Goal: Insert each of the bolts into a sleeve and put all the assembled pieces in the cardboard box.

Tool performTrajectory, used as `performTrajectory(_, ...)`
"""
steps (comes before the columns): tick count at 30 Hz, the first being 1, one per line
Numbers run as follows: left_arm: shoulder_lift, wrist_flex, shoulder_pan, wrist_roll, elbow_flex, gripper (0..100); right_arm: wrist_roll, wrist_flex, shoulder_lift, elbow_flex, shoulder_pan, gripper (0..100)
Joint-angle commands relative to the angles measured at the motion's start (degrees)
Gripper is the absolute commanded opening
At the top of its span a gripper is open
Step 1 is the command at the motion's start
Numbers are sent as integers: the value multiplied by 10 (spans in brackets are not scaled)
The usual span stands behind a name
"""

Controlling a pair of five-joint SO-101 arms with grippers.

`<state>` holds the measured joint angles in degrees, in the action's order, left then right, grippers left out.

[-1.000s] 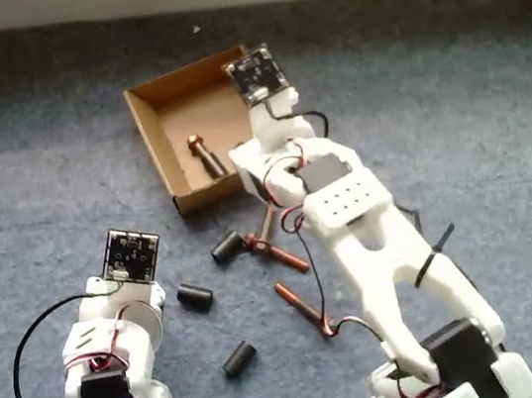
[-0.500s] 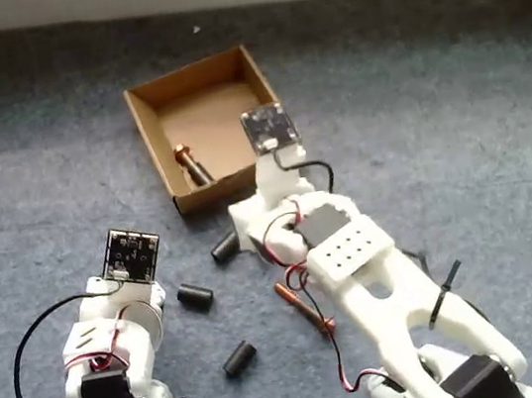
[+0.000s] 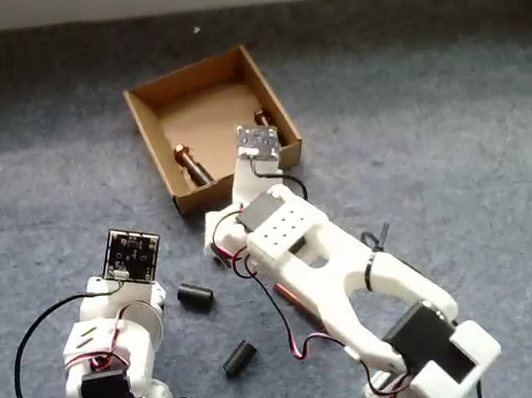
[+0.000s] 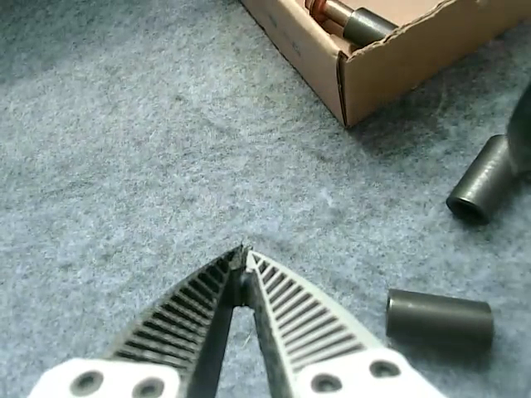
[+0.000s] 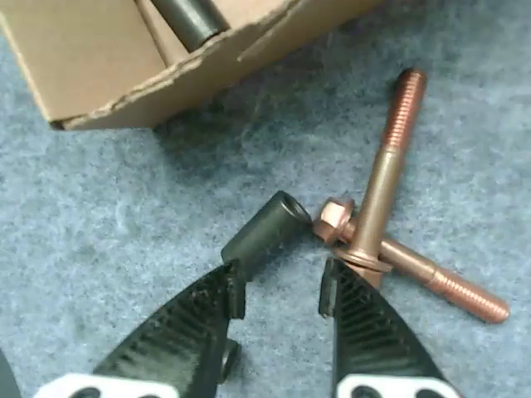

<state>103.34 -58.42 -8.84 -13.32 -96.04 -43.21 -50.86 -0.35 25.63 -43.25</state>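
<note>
The grey carpeted surface (image 3: 456, 130) carries everything. The right arm (image 3: 327, 270) stretches toward the cardboard box (image 3: 209, 117). The right jaws stand released, with a dark sleeve (image 5: 265, 232) lying at their tips just outside the box wall, beside two crossed copper bolts (image 5: 377, 199). The left arm (image 3: 110, 362) sits back, and the left jaws are clenched on nothing above bare carpet. Inside the box lies an assembled piece (image 3: 191, 165), a bolt in its sleeve. A second sleeve (image 3: 194, 296) and a third sleeve (image 3: 239, 357) lie loose between the arms.
</note>
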Motion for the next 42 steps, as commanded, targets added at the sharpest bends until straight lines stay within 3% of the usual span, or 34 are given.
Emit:
performTrajectory(1, 1, 13, -7, -5, -10, 14, -36, -2, 33, -65, -7, 146)
performTrajectory(18, 1, 12, -7, -5, -10, 13, -71, -5, 218, -162, -10, 141)
performTrajectory(24, 1, 12, -7, -5, -10, 12, -67, -44, 217, -167, -10, 11)
performTrajectory(31, 1, 12, -7, -5, -10, 12, -65, -91, 185, -167, -2, 8)
performTrajectory(42, 1, 15, -25, -5, -10, 14, 118, -179, -66, -122, 46, 5)
